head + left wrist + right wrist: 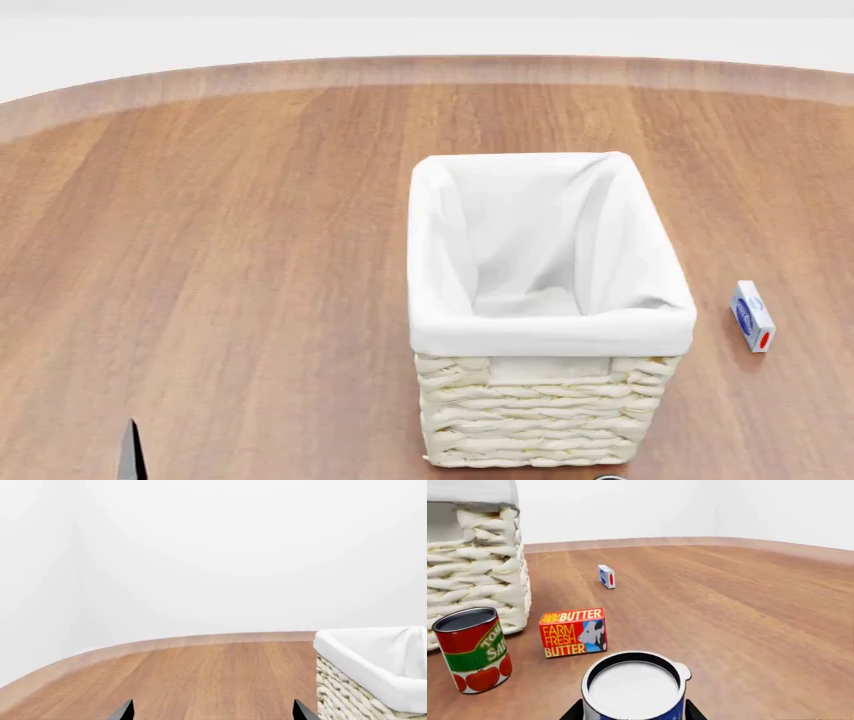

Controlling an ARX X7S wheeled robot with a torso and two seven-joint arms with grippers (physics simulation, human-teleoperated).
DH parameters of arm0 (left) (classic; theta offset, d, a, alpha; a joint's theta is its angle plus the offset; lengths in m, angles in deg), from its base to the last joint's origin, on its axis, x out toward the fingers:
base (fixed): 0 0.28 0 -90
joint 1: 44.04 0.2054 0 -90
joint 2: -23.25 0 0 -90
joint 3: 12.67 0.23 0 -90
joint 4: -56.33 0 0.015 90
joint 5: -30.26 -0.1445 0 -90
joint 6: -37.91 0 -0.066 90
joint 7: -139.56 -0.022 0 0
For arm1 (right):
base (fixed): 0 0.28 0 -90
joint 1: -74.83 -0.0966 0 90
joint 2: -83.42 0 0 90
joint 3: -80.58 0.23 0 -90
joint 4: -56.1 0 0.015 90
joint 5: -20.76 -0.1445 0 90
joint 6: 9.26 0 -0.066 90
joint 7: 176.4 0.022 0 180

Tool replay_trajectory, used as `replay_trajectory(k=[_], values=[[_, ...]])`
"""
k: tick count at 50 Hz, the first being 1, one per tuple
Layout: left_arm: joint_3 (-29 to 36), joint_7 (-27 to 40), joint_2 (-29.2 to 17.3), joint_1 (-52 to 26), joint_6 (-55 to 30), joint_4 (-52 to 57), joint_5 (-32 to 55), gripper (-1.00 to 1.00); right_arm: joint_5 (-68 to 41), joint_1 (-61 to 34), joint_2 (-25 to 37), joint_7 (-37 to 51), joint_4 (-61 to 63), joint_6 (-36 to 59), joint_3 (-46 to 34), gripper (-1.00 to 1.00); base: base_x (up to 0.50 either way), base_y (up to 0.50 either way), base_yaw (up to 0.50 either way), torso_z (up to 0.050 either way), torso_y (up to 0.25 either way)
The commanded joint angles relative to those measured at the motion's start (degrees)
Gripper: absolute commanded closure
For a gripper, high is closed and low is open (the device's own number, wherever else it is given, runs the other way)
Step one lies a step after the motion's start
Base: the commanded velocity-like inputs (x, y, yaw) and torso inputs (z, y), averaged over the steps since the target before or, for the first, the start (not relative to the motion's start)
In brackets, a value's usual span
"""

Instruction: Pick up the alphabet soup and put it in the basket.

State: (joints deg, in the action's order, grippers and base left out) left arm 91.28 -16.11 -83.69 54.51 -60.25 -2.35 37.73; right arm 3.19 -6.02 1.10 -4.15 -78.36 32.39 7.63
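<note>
The alphabet soup (634, 687), a can with a white top and a blue label, stands between the fingers of my right gripper (634, 709). The dark fingers press its two sides, so the gripper is shut on it. The basket (430, 250), cream wicker with a white liner, stands mid-table; it also shows in the right wrist view (484, 575), to one side of the can, and in the left wrist view (347, 690). My left gripper (213, 711) is open and empty over bare wood beside the basket; one fingertip (131, 455) shows in the head view.
A red-and-green tomato can (474, 650) with a dark top and a red butter box (572, 632) stand by the basket's wall near the soup. A small white-and-blue box (753, 315) lies right of the basket. The table's curved far edge (427, 70) runs behind.
</note>
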Motion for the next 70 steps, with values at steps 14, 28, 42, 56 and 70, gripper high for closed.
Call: replay_trajectory(k=[14, 28, 42, 56, 70], values=[[0.4, 0.5, -0.5, -0.2, 0.2, -0.3, 0.5, -1.0, 1.9, 8.1, 0.5, 5.0, 28.4, 12.1, -3.0, 1.0, 0.0, 0.0, 0.0, 0.0, 0.0], [0.4, 0.7, -0.8, -0.3, 0.2, -0.4, 1.1, -1.0, -1.5, 13.9, 4.4, 10.1, 55.4, 25.2, -2.9, 1.0, 0.0, 0.0, 0.0, 0.0, 0.0], [0.4, 0.9, -1.1, -0.3, 0.4, -0.5, 1.4, -1.0, -2.1, 11.5, 10.6, 18.7, 76.6, 43.2, -1.9, 1.0, 0.0, 0.0, 0.0, 0.0, 0.001], [0.4, 1.2, -1.4, -0.1, 0.4, -0.4, 1.7, -1.0, -6.2, -6.7, 18.1, 26.0, 87.3, 66.1, -5.8, 1.0, 0.0, 0.0, 0.0, 0.0, 0.001], [0.2, 1.4, -1.6, -0.2, 0.7, -0.8, 2.4, -1.0, -6.9, -28.6, 16.5, 25.7, 78.6, 74.3, -17.1, 1.0, 0.0, 0.0, 0.0, 0.0, 0.0]])
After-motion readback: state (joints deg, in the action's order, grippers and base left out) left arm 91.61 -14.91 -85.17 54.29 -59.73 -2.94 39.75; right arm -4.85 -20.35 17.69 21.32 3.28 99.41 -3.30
